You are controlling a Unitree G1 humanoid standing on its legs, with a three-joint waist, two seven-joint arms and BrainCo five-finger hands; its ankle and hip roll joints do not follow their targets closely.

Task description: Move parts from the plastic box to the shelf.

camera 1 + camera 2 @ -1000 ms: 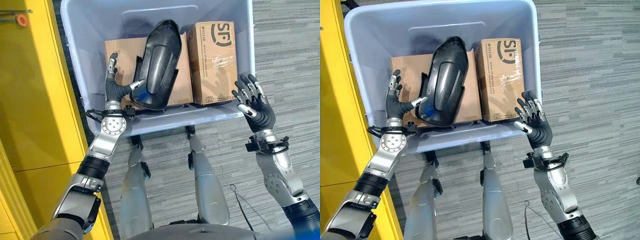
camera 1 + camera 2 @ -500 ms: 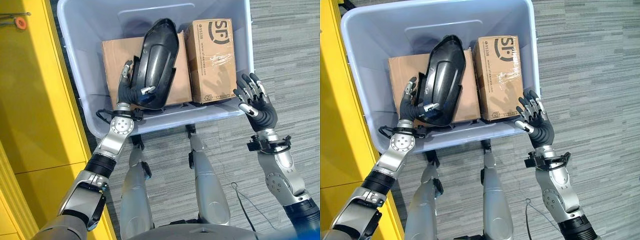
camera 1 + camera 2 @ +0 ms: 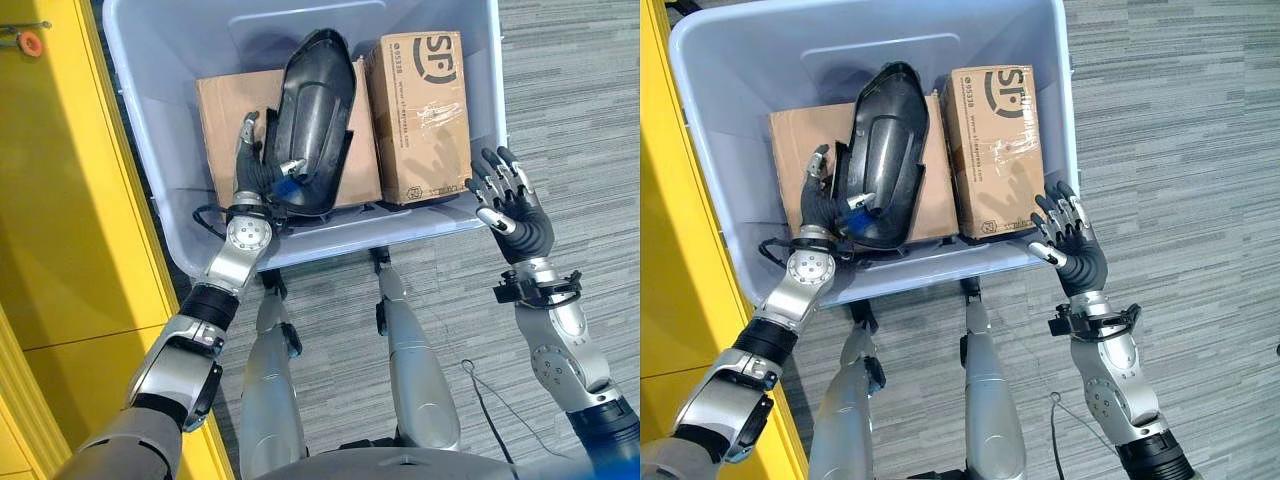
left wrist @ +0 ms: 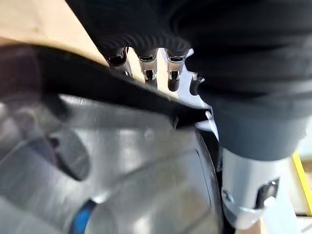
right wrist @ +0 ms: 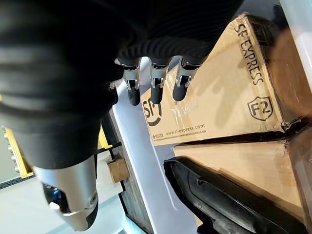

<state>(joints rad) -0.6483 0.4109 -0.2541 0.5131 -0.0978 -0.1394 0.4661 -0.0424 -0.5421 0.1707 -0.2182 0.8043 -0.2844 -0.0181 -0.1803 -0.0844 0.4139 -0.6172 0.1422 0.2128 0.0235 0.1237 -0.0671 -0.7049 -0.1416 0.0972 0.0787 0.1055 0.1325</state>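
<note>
My left hand (image 3: 258, 170) is open at the black part (image 3: 312, 120) lying on the cardboard boxes (image 3: 425, 110) inside the plastic box (image 3: 170, 150). My right hand (image 3: 512, 205) hovers open-fingered just outside the plastic box's near right corner.

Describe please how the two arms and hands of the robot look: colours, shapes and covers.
Both arms are silver-grey metal segments with black bands and round joints. A dark ribbed cover wraps the wrist and back of the left hand and the right hand. The fingers are silver with dark tips, the thumb set apart. A black clamp ring circles each wrist.
</note>
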